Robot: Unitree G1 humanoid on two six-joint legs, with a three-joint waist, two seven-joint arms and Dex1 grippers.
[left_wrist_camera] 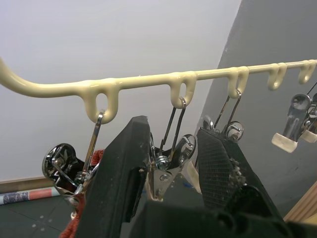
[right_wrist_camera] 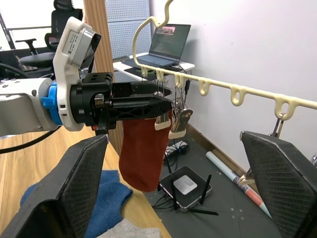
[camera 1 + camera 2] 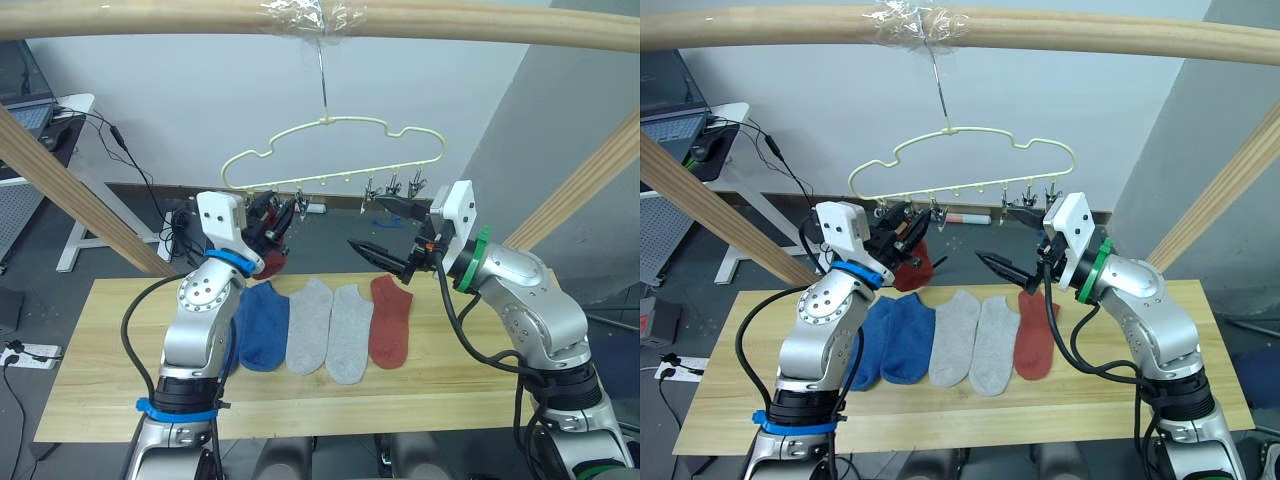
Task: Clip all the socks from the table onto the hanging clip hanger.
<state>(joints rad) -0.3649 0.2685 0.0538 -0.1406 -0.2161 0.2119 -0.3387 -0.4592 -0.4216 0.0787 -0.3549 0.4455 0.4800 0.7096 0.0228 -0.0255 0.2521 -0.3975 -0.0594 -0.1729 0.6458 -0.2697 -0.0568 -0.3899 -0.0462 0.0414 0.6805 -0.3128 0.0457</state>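
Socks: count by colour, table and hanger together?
Blue knit ankle socks: 2, both flat on the light wooden table.
Light grey knit ankle socks: 2, both on the table.
Rust red knit ankle socks: 2, one on the table, one hanging at the pale-yellow wire clip hanger by the left gripper.
Total: 6

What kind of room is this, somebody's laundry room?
More likely a lab or office test space. The hanger hangs from a beam with tape around it, a laptop sits on a desk, an office chair stands behind, and cables trail over the floor.
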